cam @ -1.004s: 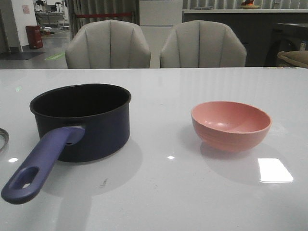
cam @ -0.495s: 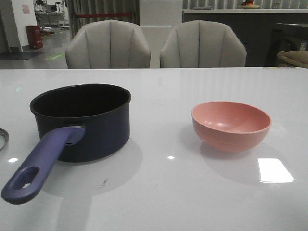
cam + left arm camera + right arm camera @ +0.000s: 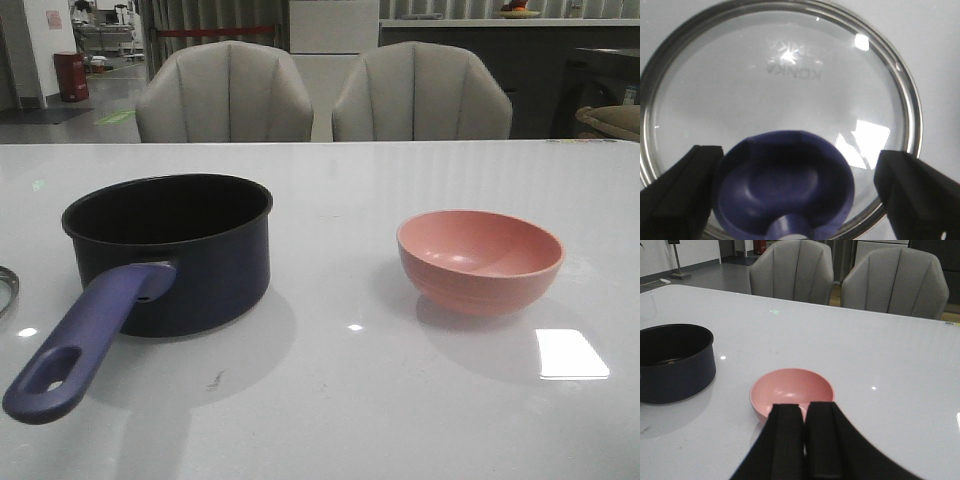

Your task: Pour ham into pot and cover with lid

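Note:
The dark navy pot [image 3: 190, 270] stands on the left of the white table, its purple-blue handle [image 3: 80, 340] pointing toward the front edge. The clear glass lid [image 3: 785, 85] lies flat, and only a sliver of its rim [image 3: 5, 290] shows at the far left of the front view. My left gripper [image 3: 799, 157] hangs open just over the lid, one finger on each side of the blue knob [image 3: 785, 185]. My right gripper [image 3: 804, 407] is shut and empty, well back from and above the pink bowl [image 3: 790, 387]. No ham shows; the bowl [image 3: 480, 260] looks empty, and the pot [image 3: 675, 365] is dark inside.
Two grey chairs [image 3: 225, 90] [image 3: 420, 90] stand behind the table's far edge. The glossy white tabletop [image 3: 340, 400] stretches between pot and bowl. Neither arm appears in the front view.

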You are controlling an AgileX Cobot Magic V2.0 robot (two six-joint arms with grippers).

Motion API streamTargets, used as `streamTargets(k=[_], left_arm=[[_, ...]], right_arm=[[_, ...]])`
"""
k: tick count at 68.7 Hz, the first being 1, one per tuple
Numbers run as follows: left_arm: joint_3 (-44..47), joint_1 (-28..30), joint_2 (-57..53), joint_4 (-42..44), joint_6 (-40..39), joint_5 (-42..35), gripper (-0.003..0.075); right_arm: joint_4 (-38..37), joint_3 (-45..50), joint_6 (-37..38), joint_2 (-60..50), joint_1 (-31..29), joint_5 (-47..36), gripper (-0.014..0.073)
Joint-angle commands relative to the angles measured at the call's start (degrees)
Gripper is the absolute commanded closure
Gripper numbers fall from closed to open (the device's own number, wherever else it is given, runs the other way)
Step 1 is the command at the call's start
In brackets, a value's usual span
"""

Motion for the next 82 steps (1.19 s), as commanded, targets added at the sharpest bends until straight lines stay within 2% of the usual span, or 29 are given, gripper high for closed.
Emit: streamTargets(k=[1,15,23,57,82], left_arm=[[-1.6,0.1,-2.1,-0.9,0.1,0.0,0.0132],[-1.6,0.1,-1.7,-0.9,0.5,0.1,0.0359],[-1.6,0.1,-1.7,-0.9,0.5,-0.2,0.0441],[-1.7,0.1,-2.2,-0.9,1.6,-0.3,0.0453],[-5.9,0.1,-5.0,-0.5,2.1,1.9,0.0453]], right_arm=[[0.5,-1.6,-0.7,0.5,0.1,-4.0,0.0441],[0.5,-1.6,-0.7,0.5,0.1,-4.0,0.0441],[0.5,-1.6,-0.7,0.5,0.1,-4.0,0.0441],[0.5,-1.6,-0.7,0.5,0.1,-4.0,0.0441],[0.5,-1.6,-0.7,0.5,0.1,-4.0,0.0441]])
